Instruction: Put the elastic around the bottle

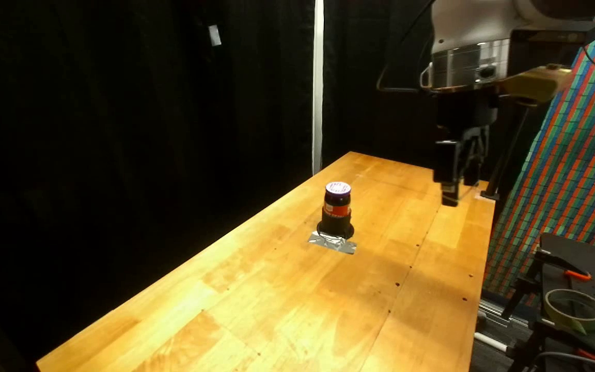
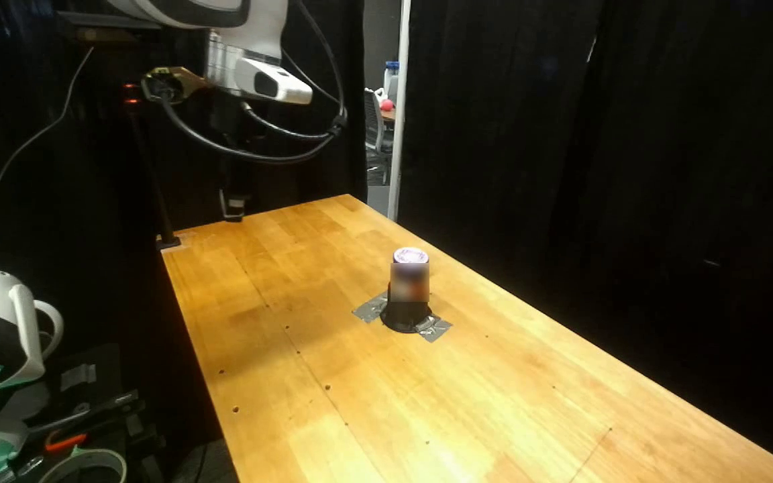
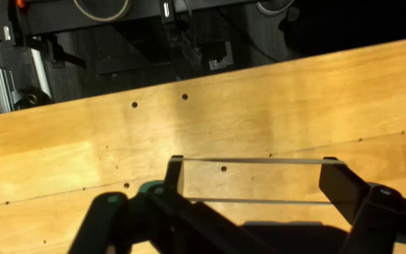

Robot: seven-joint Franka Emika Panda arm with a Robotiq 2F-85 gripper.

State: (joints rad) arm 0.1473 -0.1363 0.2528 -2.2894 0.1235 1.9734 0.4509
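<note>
Taut round the wide-spread gripper (image 3: 254,178), the elastic (image 3: 259,161) is likely light, springy, best held from inside at both ends.

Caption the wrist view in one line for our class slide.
The open hand holds an elastic stretched around its spread fingers above a wooden table.
</note>
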